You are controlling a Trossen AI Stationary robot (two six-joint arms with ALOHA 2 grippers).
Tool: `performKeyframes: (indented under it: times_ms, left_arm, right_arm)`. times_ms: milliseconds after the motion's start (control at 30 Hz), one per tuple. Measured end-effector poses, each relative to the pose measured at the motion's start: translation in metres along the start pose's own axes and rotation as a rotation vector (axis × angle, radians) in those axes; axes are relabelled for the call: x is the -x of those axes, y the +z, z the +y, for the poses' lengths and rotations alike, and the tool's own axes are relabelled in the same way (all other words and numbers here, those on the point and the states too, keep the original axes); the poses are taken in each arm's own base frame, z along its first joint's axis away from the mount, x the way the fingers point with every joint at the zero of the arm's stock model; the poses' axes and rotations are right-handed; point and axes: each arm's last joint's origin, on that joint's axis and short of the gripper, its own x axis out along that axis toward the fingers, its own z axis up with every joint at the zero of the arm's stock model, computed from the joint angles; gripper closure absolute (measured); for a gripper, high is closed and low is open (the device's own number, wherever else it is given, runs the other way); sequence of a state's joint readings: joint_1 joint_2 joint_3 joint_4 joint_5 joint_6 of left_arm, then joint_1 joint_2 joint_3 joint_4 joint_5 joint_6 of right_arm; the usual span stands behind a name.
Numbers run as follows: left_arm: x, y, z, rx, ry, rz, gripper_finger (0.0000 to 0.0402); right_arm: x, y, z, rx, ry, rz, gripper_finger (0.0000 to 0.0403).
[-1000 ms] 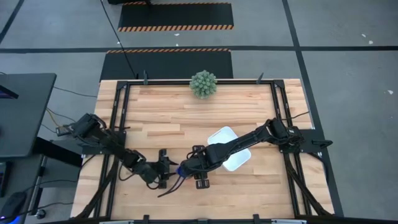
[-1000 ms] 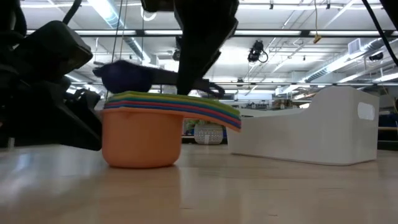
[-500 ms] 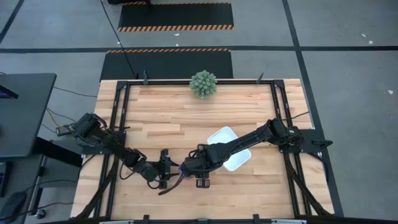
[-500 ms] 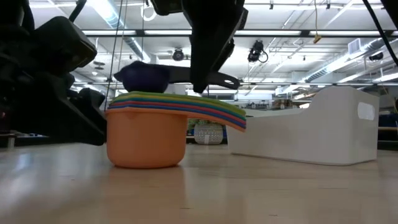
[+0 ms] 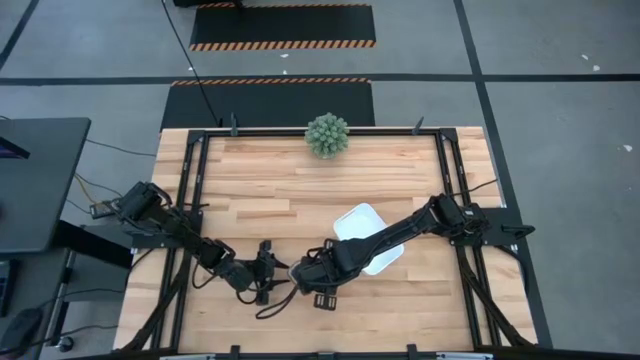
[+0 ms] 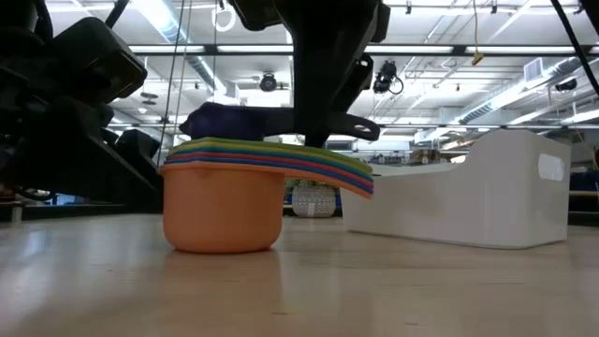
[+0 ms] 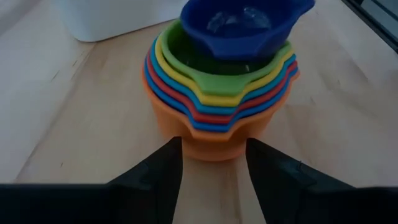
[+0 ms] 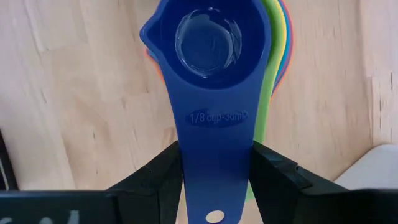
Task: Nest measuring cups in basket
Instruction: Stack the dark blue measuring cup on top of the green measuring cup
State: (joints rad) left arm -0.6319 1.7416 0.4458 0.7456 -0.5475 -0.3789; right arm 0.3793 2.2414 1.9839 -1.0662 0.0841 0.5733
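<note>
Right gripper (image 8: 214, 165) fingers clamp the dark blue cup's (image 8: 208, 43) handle, poising it above the nested stack (image 7: 217, 106) at frame centre for dropping in; left gripper (image 7: 214, 158) fingers are open just short of the stack's orange base

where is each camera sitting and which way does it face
High view: above the table, looking straight down; both arms, white basket.
Low view: at tabletop height, looking level; nested measuring cups, right arm above.
Left wrist view: on left arm, facing the stack; left gripper just short of the orange cup.
Right wrist view: on right arm, looking down; right gripper holding the dark blue cup.
Both wrist views share the dark blue cup over the stack.
</note>
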Motion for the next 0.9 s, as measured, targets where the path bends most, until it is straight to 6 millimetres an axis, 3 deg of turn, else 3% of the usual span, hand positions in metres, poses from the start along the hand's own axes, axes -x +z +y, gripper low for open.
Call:
performKeyframes:
  times_ms: [200,600,900]
  left_arm:
    - [0.0,0.0,-0.001,-0.002,-0.016,0.001,0.0219]
    - [0.001,0.001,-0.002,-0.022,-0.064,0.016,0.0219]
    - [0.012,0.006,0.002,-0.049,-0.057,0.089,0.0219]
  right_arm:
    - [0.0,0.0,0.0,0.0,0.004,-0.001,0.0229]
    - [0.002,0.0,-0.002,0.026,-0.01,0.018,0.0181]
    - [0.008,-0.005,0.002,0.077,-0.086,-0.007,0.0176]
